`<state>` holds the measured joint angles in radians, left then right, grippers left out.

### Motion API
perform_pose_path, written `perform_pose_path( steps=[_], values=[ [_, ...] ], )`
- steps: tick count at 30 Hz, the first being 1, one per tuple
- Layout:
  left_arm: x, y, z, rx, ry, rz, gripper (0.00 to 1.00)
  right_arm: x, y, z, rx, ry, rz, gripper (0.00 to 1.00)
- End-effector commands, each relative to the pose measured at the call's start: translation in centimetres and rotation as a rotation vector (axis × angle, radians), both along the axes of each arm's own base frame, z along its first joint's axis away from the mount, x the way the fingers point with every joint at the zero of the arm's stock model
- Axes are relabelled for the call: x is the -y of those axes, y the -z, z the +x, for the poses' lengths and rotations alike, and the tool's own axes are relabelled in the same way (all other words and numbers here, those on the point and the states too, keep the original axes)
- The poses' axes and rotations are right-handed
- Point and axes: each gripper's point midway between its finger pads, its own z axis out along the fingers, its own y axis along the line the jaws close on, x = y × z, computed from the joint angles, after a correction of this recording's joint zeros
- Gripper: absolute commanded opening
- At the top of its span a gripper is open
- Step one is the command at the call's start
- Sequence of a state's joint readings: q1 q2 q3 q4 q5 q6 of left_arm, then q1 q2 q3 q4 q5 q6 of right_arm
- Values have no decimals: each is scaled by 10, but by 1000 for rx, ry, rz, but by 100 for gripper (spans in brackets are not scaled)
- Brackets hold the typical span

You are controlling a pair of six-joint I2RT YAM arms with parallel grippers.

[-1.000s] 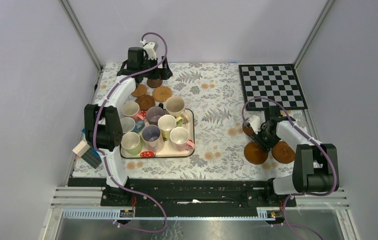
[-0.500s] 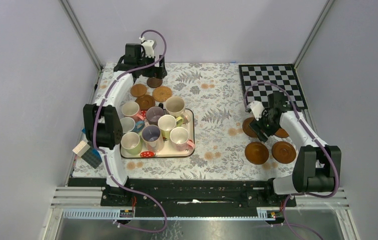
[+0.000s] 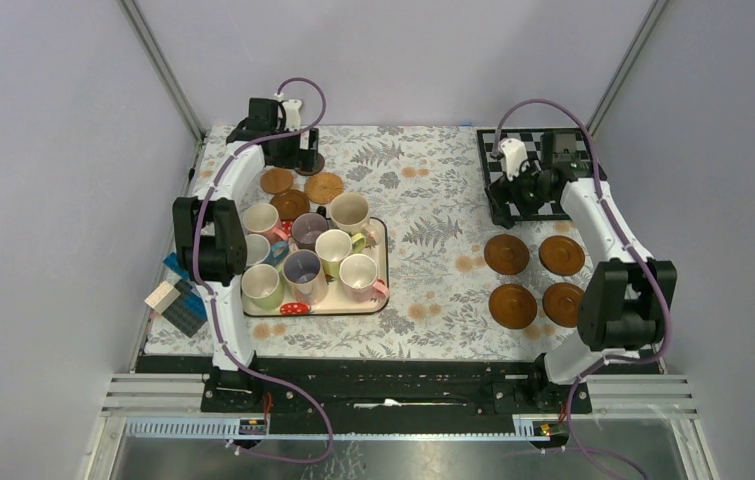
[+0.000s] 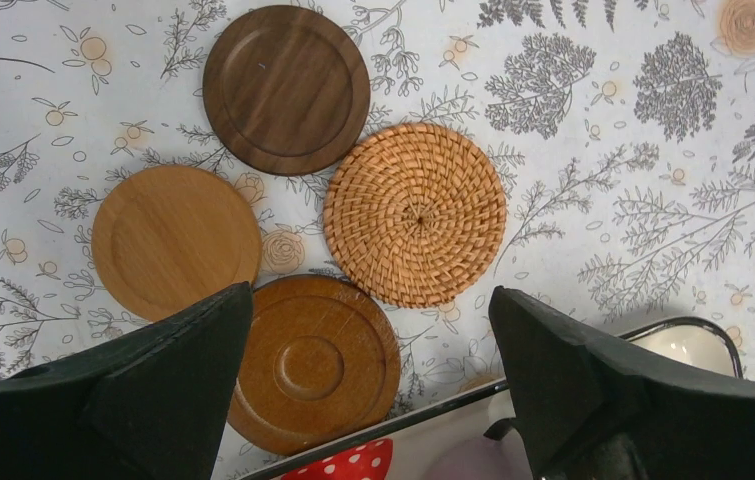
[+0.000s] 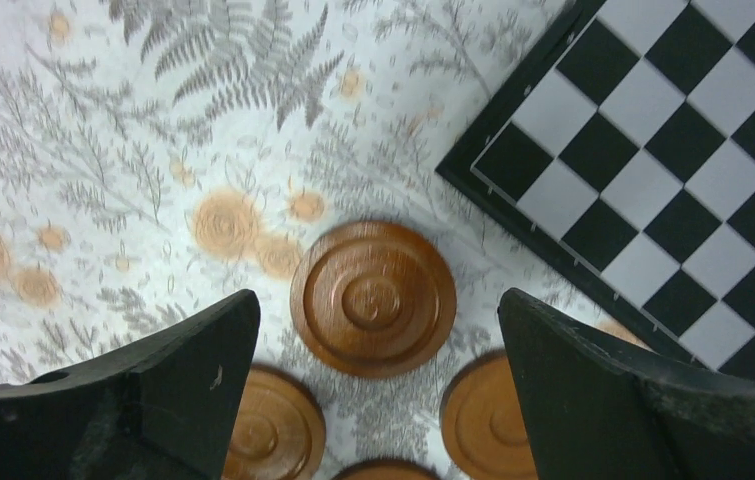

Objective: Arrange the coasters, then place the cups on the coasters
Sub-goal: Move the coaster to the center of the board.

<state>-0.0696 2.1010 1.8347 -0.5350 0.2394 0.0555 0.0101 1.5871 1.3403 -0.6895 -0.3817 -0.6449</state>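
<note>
Table (image 3: pixel 423 190): tray (image 3: pixel 386 262) at left edge holds all cups (image 3: pixel 334 247). Four coasters (image 3: pixel 506 254) now squared at right edge, four at far-left corner. Right gripper (image 5: pixel 378 305) just released, jaws apart, backing toward checkerboard mat (image 3: pixel 553 170). Left gripper (image 4: pixel 368 297) gapes over the far-left four, likely next.

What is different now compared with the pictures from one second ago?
The right end effector opened, let go of a coaster and withdrew toward the checkerboard mat; four coasters now form a square. The left end effector, open, shifted slightly left. The cups and the left coasters stayed.
</note>
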Motion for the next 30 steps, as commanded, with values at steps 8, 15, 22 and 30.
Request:
perform_pose_path(
  steps=[8, 15, 22, 30],
  values=[
    [-6, -12, 4, -58, 0, -112, 99, -18, -43, 57, 150, 109, 174, 100],
    [-33, 9, -17, -138, -32, -5, 93, -17, -44, 40, 56, 106, 155, 100],
    [-37, 46, -41, -233, -8, 84, 79, -8, -30, 38, -6, 110, 95, 100],
    [-27, 78, -56, -317, 33, 118, 66, -8, -25, 46, -32, 132, 101, 100]
  ],
)
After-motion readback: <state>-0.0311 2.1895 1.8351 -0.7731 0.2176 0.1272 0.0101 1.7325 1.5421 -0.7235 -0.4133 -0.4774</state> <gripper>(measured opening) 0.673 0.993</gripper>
